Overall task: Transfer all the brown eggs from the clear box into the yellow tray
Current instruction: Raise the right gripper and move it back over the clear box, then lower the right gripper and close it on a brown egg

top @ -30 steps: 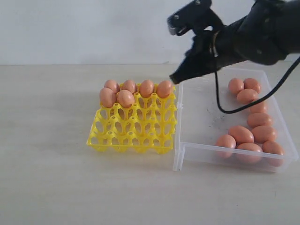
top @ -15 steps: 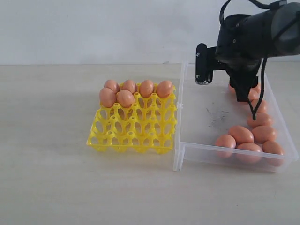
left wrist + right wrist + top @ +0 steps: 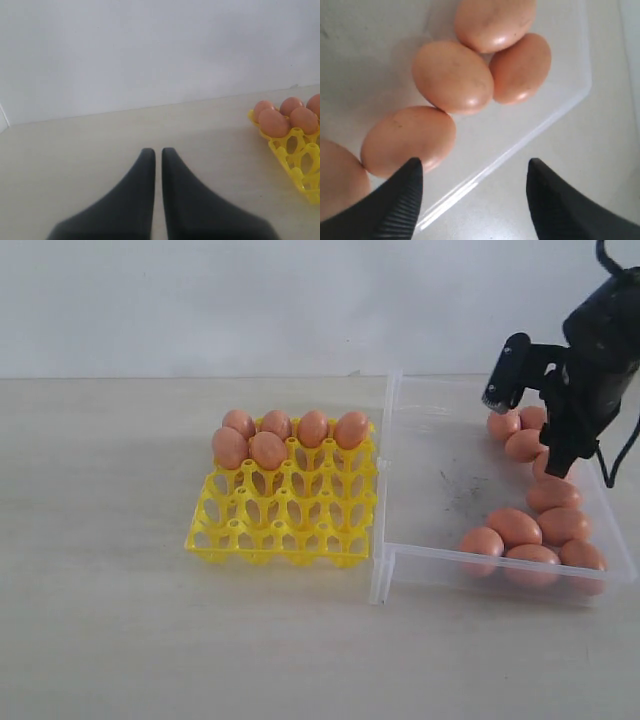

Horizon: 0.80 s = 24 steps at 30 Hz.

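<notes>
- Your left gripper (image 3: 158, 151) is clenched: the two dark fingers all but meet, and nothing sits between them. It hangs over the bare desk (image 3: 75, 145) and appears only in its own wrist view.
- The yellow tray (image 3: 205, 540) lies on the desk well apart from both grippers. The left wrist view shows its egg-bearing corner beyond that gripper's tips.
- Six brown eggs (image 3: 267, 450) are seated in the tray. Four fill one edge row, and the end egg of that row is the tray egg nearest your right gripper. Two more sit in the next row, at the end farthest from that gripper.
- The clear box (image 3: 380, 570) stands just beside the tray. Its smudged bare floor lies between the tray and your right gripper.
- About ten brown eggs are in the box. One cluster lies directly under the right gripper. The others run along the side wall away from the tray and gather in a group of five at the corner farthest from the gripper. One egg is partly hidden behind a finger, so take the count as approximate.
- Your right gripper (image 3: 474, 167) is released, with the jaws spread wide and nothing grasped. It hovers above the cluster at the box's corner.
- In the right wrist view the box's wall edge runs between the fingers, and three eggs lie ahead of the tips. A fourth egg lies close against one fingertip (image 3: 407, 175). You cannot tell from these views whether that fingertip touches it.
</notes>
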Motion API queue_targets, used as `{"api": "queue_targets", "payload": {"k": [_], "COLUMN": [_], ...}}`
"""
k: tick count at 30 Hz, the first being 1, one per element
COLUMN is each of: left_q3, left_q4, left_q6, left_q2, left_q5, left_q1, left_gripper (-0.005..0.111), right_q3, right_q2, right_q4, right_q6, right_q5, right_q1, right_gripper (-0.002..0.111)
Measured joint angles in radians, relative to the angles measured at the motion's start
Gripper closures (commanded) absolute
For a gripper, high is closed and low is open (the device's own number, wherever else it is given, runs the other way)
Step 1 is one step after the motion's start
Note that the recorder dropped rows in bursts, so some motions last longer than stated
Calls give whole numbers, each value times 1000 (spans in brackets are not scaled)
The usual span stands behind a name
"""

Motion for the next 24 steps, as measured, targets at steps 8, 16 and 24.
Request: {"api": "queue_targets", "payload": {"k": [8,16,24], "left_q3": [0,0,0], "left_q4": [2,2,2], "left_q6": [0,0,0], "left_q2": [0,0,0], "left_q5": [0,0,0], "left_q1": [0,0,-52], "left_gripper": [103,103,103], "right_q3": [-23,-71,-175], "right_q2": [2,2,21], "right_q4": [445,595,658], "right_q6": [-356,-466,210], "right_q5": [-83,-192,554], "right_q1": [-60,-62,-30], "right_gripper": [74,84,63]}}
